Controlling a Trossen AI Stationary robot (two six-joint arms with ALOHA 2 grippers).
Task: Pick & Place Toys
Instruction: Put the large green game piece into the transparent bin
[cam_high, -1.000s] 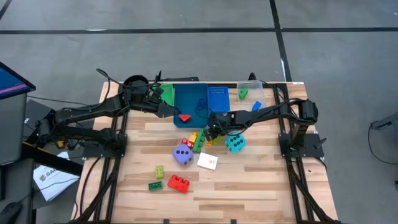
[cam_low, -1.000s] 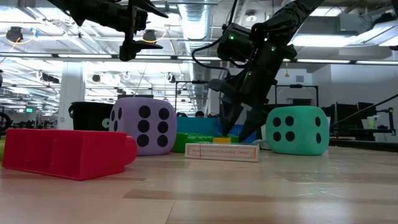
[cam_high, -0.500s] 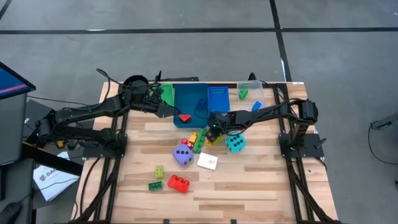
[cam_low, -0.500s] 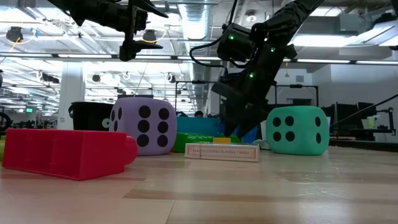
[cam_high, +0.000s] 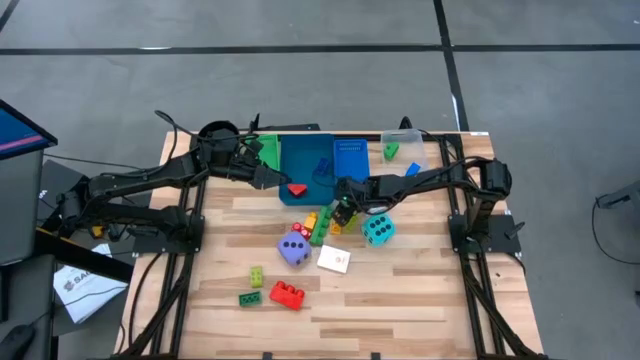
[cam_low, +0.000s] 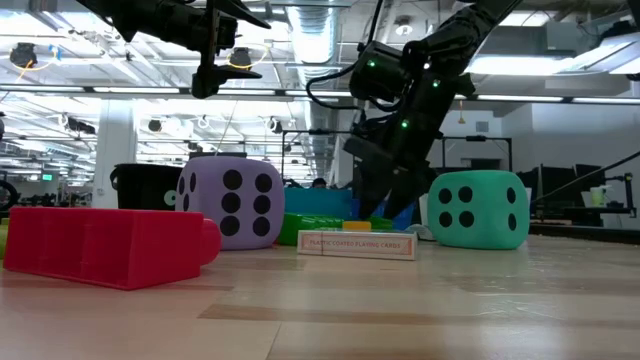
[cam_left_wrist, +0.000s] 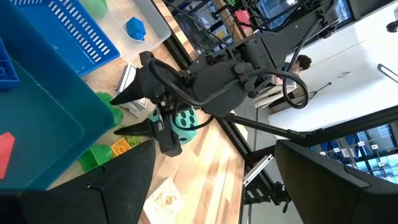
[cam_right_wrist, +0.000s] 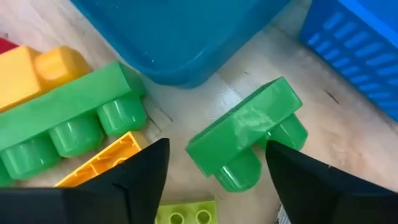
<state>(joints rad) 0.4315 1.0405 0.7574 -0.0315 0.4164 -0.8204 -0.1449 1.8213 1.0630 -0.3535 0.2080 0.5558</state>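
My right gripper (cam_high: 343, 210) (cam_low: 383, 210) points steeply down, open, over a cluster of bricks on the table just in front of the teal tray (cam_high: 305, 165). In the right wrist view a small green brick (cam_right_wrist: 245, 134) lies tipped on its side between the two fingers, and I see no contact with either. Beside it lie a long green brick (cam_right_wrist: 68, 124), a yellow brick (cam_right_wrist: 37, 68) and an orange one (cam_right_wrist: 109, 162). My left gripper (cam_high: 270, 178) (cam_low: 207, 75) hangs open above the tray's left part, near a red piece (cam_high: 297, 188) in the tray.
A purple die (cam_high: 293, 249), teal die (cam_high: 377, 230), white card (cam_high: 334, 260), red brick (cam_high: 287, 294) and two small green bricks (cam_high: 249, 298) lie nearer the front. A blue basket (cam_high: 350, 158), clear tray (cam_high: 405, 155), green tray (cam_high: 267, 150) and black cup (cam_high: 218, 132) line the far edge.
My right gripper has rolled at the wrist while staying in place over the brick cluster. The toys on the table lie where they did.
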